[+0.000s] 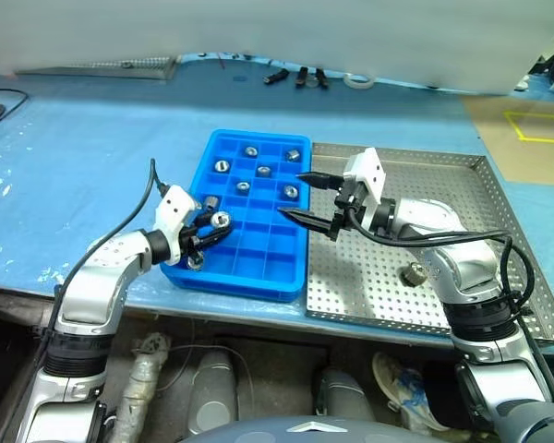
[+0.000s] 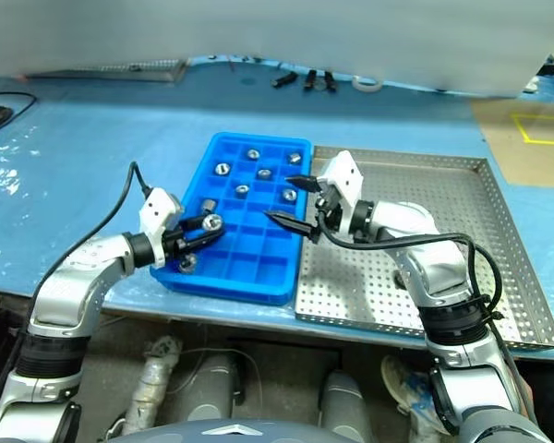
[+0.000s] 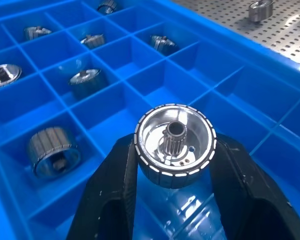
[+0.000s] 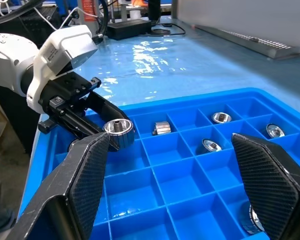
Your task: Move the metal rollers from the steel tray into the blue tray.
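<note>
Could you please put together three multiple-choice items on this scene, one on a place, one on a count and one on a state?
1. Where does the left gripper hold its metal roller?
A. over the blue tray
B. over the steel tray
C. over the bare table sheet

2. How many rollers lie on the steel tray's floor?
A. none
B. two
C. four

3. How does the right gripper stand?
A. shut on a roller
B. shut, holding nothing
C. open, holding nothing

Answers:
1. A, blue compartments lie beneath the held roller.
2. B, two rollers rest on the perforated floor.
3. C, its fingers stand wide apart with nothing between.
</note>
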`<action>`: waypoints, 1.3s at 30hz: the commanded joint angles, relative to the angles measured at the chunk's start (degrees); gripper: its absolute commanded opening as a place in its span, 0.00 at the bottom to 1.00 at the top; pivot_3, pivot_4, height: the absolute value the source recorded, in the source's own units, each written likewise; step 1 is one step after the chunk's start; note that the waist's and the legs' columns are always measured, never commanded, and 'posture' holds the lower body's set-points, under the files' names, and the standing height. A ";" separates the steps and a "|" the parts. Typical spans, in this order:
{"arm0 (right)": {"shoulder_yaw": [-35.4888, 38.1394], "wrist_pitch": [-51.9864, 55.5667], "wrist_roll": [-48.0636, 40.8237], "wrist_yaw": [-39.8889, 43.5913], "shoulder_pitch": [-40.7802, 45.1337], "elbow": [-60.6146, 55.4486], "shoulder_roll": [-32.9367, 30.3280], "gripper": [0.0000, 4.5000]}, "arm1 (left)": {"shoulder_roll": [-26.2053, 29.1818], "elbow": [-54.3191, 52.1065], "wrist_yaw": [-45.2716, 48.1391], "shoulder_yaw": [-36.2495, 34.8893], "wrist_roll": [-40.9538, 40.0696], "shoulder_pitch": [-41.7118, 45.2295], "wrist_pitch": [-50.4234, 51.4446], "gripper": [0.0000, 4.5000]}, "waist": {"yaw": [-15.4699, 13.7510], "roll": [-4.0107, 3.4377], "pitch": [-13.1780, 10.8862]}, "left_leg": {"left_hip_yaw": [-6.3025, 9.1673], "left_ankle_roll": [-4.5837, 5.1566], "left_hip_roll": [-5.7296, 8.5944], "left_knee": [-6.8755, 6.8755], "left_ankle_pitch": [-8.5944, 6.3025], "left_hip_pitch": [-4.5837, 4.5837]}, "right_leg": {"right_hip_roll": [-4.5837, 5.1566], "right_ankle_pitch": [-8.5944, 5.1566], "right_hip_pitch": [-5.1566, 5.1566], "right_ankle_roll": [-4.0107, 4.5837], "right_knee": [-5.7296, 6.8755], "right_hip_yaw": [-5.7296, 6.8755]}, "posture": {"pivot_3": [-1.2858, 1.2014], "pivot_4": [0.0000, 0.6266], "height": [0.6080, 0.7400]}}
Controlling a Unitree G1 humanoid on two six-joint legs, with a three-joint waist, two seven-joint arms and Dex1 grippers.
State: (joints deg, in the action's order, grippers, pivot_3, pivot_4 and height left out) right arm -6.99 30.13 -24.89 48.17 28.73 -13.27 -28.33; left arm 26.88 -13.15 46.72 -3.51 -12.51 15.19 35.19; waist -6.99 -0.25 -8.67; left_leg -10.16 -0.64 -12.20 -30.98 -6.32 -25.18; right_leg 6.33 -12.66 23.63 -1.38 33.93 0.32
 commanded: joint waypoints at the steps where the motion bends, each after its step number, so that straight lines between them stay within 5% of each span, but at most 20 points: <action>1: 0.26 -1.57 0.02 0.68 1.07 -0.68 0.45 0.91 | -0.58 -1.11 -2.49 0.45 -1.06 0.82 -0.02 0.37 | -0.13 0.00 0.00 | 0.00 -0.02 -0.01 0.00 0.01 0.01 | -0.01 0.00 0.00 0.00 0.01 0.00 | 0.58 0.24 1.00; 6: 0.61 -1.58 0.47 0.27 0.46 -0.96 0.53 0.91 | 0.26 0.86 -3.61 1.27 -1.24 1.21 1.08 0.37 | -0.20 0.00 0.00 | 0.01 -0.04 -0.01 0.00 0.03 0.01 | -0.02 0.01 0.01 0.00 0.05 -0.01 | 0.57 0.24 1.00; 12: 1.36 -1.58 0.78 -1.17 -0.63 -2.03 0.63 0.91 | 1.31 3.75 -2.35 3.51 -0.62 3.85 -1.69 0.81 | -0.20 0.00 0.00 | 0.01 -0.13 0.03 -0.02 0.08 0.00 | -0.03 0.00 0.23 0.00 0.36 -0.09 | 0.55 0.24 1.00; 25: 9.09 2.20 -0.36 -7.14 -6.74 -9.79 -3.19 0.91 | -5.26 18.11 1.80 11.17 0.09 20.44 -9.65 0.81 | -0.02 0.01 0.01 | -0.01 -0.35 0.08 -0.15 0.26 0.05 | -0.03 0.02 0.44 0.05 0.87 -0.38 | 0.48 0.24 1.00; 39: 22.86 7.32 -0.68 -20.83 -29.51 -27.52 -2.35 0.91 | -19.80 50.44 16.40 19.63 4.68 41.06 -28.35 0.81 | 5.08 0.03 0.01 | -0.14 -0.12 0.13 -0.23 0.13 0.05 | -0.02 0.00 0.46 0.01 0.76 -0.48 | 0.34 0.24 1.00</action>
State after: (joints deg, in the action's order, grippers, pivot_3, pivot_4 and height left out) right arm 13.85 37.76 -25.39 29.49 1.29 -37.52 -31.70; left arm 7.62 36.68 60.90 15.83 -7.66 54.30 8.77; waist -1.92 -0.22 -8.66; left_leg -10.33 -0.74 -12.07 -31.22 -6.20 -25.12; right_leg 6.31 -12.66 24.09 -1.38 34.67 -0.17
